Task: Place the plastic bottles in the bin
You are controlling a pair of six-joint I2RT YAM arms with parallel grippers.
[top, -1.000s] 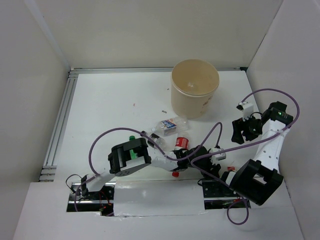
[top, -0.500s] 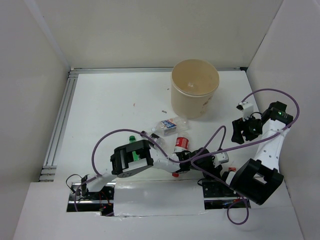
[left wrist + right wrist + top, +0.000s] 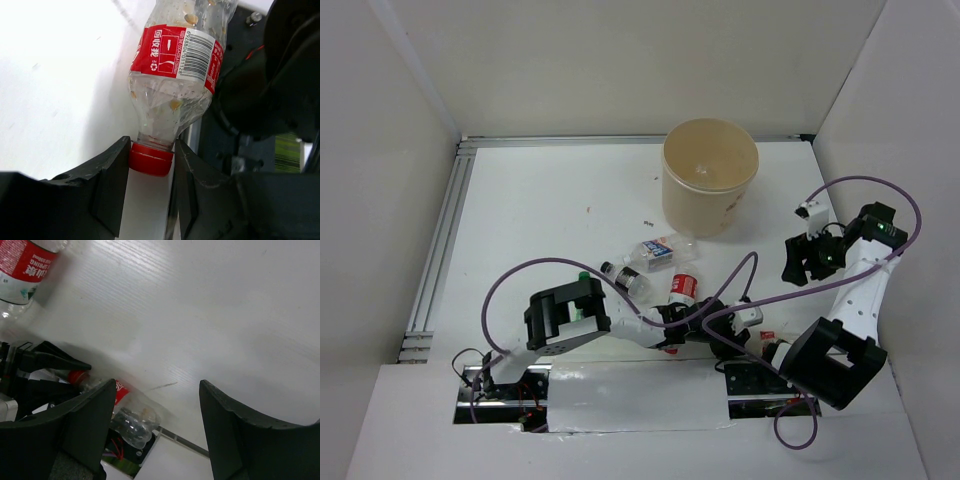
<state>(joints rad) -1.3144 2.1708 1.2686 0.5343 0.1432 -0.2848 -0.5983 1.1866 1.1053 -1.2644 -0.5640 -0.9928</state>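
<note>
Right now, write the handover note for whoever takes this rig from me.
Left end effector: shut on the red cap of the red-label bottle, lying at the table's near edge.
Right end effector: open, empty, above the table.
Blue-white-label bottle and dark-capped bottle lie mid-table; a third bottle lies at the near edge, right side.
Bin: far side, upright, no bottle visible inside.
Done: none binned. To do: bin the gripped bottle, then the rest.

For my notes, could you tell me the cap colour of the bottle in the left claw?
The cap is red, clearest in the left wrist view.
</note>
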